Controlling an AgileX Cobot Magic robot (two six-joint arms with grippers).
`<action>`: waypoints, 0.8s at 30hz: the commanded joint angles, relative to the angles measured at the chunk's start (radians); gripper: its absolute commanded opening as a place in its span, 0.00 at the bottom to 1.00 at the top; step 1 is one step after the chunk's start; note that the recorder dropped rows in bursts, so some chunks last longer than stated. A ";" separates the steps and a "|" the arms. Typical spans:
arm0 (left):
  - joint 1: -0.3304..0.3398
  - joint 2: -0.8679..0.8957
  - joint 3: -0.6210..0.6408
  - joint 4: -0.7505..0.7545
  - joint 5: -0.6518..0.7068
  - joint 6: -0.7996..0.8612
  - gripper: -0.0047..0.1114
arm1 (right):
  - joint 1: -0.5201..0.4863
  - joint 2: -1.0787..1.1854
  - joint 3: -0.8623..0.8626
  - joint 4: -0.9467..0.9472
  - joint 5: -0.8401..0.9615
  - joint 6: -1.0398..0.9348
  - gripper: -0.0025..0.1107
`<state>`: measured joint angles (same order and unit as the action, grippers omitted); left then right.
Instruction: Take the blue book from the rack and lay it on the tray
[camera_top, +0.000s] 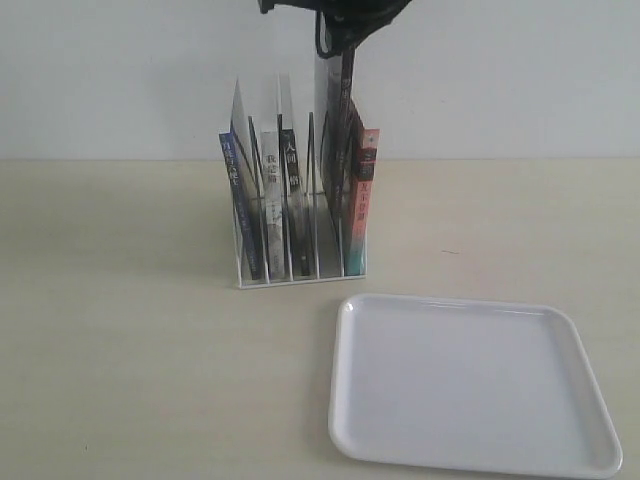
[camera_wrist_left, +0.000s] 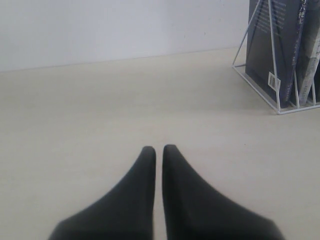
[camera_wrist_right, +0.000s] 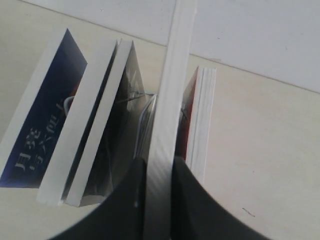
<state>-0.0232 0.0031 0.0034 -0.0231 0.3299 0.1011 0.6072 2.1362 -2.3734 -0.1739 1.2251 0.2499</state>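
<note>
Right gripper (camera_wrist_right: 159, 169) is clamping a dark book (camera_top: 335, 120) standing high in the rack (camera_top: 300, 277) (blue book (camera_top: 230, 185) is occupying the leftmost slot); left gripper (camera_wrist_left: 159, 149) is pressing its fingers together, empty.

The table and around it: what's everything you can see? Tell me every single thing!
blue book: one, blue spine, rack's left end
grey-white book: one, pale spine, next slot
black book: one, black spine, mid-rack
dark book: one, dark cover, sticking up above the others
red book: one, red-pink spine, rack's right end
rack: one, white wire, on the table
tray: one, white, front right
table: one, beige
wall: one, white, behind
left tool: one, black, shut on nothing
right tool: one, black, shut on the dark book's top
</note>
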 joint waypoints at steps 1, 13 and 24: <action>0.002 -0.003 -0.003 -0.002 -0.016 0.004 0.08 | -0.005 0.038 -0.011 -0.007 -0.030 0.002 0.02; 0.002 -0.003 -0.003 -0.002 -0.016 0.004 0.08 | -0.005 0.119 -0.011 -0.037 -0.029 0.002 0.02; 0.002 -0.003 -0.003 -0.002 -0.016 0.004 0.08 | -0.005 0.145 -0.011 -0.023 -0.009 0.002 0.13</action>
<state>-0.0232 0.0031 0.0034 -0.0231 0.3299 0.1011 0.6072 2.2831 -2.3779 -0.1806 1.2102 0.2576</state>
